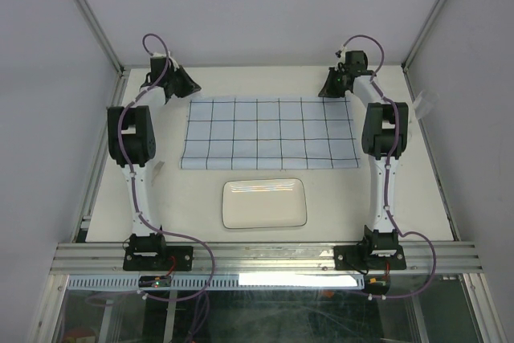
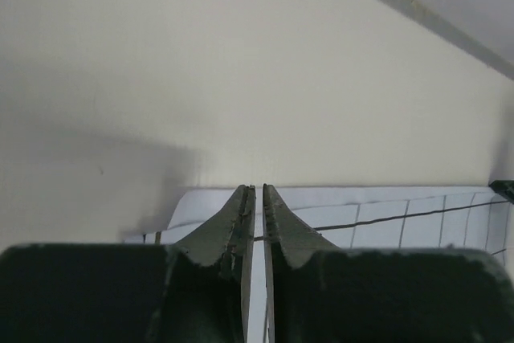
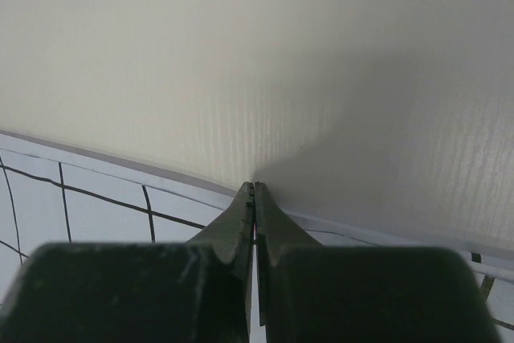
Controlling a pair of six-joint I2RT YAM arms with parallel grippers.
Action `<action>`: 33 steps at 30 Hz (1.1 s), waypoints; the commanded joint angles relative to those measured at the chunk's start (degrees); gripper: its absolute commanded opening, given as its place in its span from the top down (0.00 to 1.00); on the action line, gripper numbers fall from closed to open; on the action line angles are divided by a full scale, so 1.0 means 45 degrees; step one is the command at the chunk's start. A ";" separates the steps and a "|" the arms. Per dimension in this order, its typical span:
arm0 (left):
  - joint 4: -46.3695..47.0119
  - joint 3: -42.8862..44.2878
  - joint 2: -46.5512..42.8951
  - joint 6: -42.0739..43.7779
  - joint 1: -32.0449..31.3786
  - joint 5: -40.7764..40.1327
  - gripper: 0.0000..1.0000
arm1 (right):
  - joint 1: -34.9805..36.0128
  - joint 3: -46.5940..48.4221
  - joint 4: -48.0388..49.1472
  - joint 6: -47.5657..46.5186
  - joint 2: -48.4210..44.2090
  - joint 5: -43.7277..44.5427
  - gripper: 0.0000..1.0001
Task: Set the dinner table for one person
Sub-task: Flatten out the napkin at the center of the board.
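The left gripper (image 2: 255,189) stood almost closed, with only a thin slit between its dark jaws and pale fabric showing through that slit. Its tips lay at the far-left corner of the cloth (image 2: 377,214), a pale-blue sheet with dark grid lines that ran back under the fingers and off to their right. From the wrist view it was unclear whether that corner was pinched or only lay beneath the tips. Ahead of the tips stretched the bare cream surface of the dinner table (image 2: 241,78), with the gripper's shadow on it to the left.

The right gripper (image 3: 254,185) was fully closed, its jaws pressed together. Its tips sat at the far edge of the cloth near the far-right corner, with the grid squares mostly to the left of and behind the tips. Bare tabletop lay beyond them.

In the overhead view the two grippers stood one at each far corner, and the cloth lay flat between them. Nearer the arm bases, a white rectangular plate (image 1: 264,204) rested on the table, apart from the cloth's near edge and roughly midway between the arms. The aluminium rails (image 1: 265,256) carrying the bases ran along the table's near edge.
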 commanded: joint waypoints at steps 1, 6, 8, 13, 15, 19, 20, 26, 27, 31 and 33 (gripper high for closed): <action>0.0215 0.1657 -0.1484 0.0144 -0.0217 0.0111 0.88 | -0.0041 0.0436 -0.0627 -0.0529 -0.0709 0.0765 1.00; 0.0062 0.1493 -0.2598 0.0252 -0.0346 0.0247 0.86 | -0.0042 0.1036 -0.0562 -0.0769 -0.1284 0.1210 1.00; 0.0083 0.1119 -0.2940 0.0185 -0.0382 0.0428 0.85 | -0.0049 0.1236 -0.0534 -0.0850 -0.1693 0.1342 1.00; 0.0682 -0.0534 -0.3877 -0.0594 -0.0583 0.2017 0.85 | -0.0031 0.0749 -0.0290 -0.0601 -0.3036 0.1040 1.00; 0.1199 -0.1394 -0.4090 -0.0999 -0.0812 0.2753 0.86 | 0.0037 0.0037 -0.0133 -0.0349 -0.3588 0.0530 1.00; 0.2195 -0.3414 -0.4521 -0.1688 -0.1481 0.3411 0.88 | 0.0350 -0.1636 -0.0228 -0.0079 -0.4465 -0.0396 1.00; 0.2549 -0.3837 -0.4556 -0.1998 -0.1582 0.3739 0.88 | 0.0463 -0.1891 -0.0344 -0.0094 -0.4582 -0.0617 1.00; 0.4026 -0.5935 -0.4789 -0.3246 -0.2211 0.5092 0.92 | 0.1249 -0.2710 -0.1797 -0.0583 -0.4811 -0.2015 1.00; 0.4042 -0.6071 -0.4804 -0.3372 -0.2274 0.5179 0.94 | 0.1477 -0.2733 -0.2098 -0.0735 -0.4781 -0.2223 1.00; 0.3794 -0.6187 -0.4941 -0.3435 -0.2754 0.5463 0.96 | 0.2097 -0.2331 -0.3832 -0.1569 -0.4416 -0.3349 1.00; 0.3319 -0.6200 -0.5126 -0.3105 -0.3157 0.5381 0.96 | 0.2474 -0.2479 -0.4232 -0.1861 -0.4500 -0.3254 1.00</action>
